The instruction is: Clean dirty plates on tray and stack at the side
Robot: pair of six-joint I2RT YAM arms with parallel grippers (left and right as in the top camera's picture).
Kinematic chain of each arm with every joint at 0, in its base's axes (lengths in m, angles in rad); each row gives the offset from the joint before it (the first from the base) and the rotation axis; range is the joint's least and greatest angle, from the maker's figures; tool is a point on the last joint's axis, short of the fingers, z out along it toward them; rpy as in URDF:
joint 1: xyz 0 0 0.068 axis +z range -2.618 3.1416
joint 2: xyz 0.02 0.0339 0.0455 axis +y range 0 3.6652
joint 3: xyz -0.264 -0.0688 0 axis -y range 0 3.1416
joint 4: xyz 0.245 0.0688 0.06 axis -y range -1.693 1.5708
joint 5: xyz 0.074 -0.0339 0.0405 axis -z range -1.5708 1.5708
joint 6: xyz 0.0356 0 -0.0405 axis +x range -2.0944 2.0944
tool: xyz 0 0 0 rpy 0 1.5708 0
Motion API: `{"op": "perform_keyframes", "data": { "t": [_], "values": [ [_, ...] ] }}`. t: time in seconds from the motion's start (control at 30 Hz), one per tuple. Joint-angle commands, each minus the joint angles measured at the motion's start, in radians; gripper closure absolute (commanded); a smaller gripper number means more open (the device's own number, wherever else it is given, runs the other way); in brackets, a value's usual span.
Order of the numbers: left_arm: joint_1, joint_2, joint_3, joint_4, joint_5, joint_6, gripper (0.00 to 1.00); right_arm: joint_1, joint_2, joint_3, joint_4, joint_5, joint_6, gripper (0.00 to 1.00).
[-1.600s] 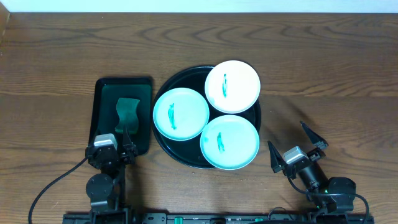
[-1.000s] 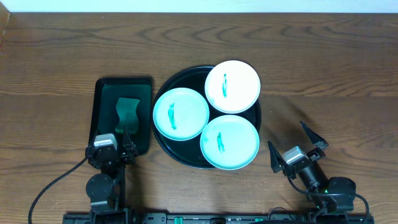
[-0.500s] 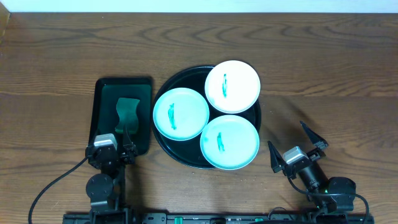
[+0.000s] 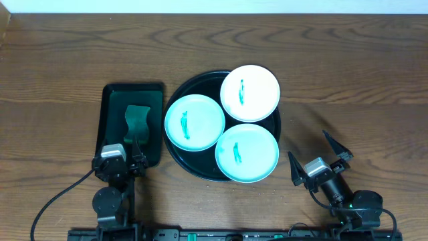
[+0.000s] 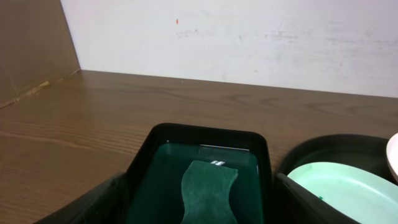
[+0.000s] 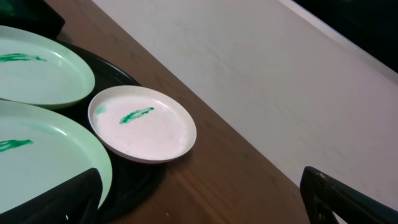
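Three plates lie on the round black tray [image 4: 198,83], each with a teal smear: one at the left [image 4: 194,122], one at the far right [image 4: 249,92] overhanging the rim, one at the near side [image 4: 247,152]. My left gripper [image 4: 134,144] is open and empty over the near end of the rectangular tray. My right gripper [image 4: 308,146] is open and empty over bare wood, right of the near plate. The right wrist view shows my open jaws [image 6: 199,205], the far plate [image 6: 143,124], the left plate [image 6: 37,62] and the near plate [image 6: 37,162].
A dark rectangular tray [image 4: 111,107] left of the black tray holds a green sponge [image 4: 137,120]; the left wrist view shows the sponge [image 5: 208,190] between my open fingers. Bare wood-grain tabletop [image 4: 348,87] lies to the right and the far side. A white wall borders the far edge.
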Motion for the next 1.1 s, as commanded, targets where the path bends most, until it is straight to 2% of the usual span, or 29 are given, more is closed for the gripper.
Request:
{"op": "perform_keyframes", "data": {
  "t": [0.0,0.93,1.07],
  "values": [
    [0.004,-0.006,-0.011,-0.048,-0.013,0.014,0.27,-0.012,-0.008,-0.003,-0.002,0.003,-0.008,0.01],
    [0.004,-0.006,-0.011,-0.048,-0.02,0.014,0.27,-0.012,-0.008,-0.003,0.009,0.037,-0.031,0.01],
    [0.004,-0.006,-0.011,-0.048,-0.021,0.014,0.27,-0.012,-0.008,-0.003,0.025,-0.006,-0.031,0.01]
  ]
}}
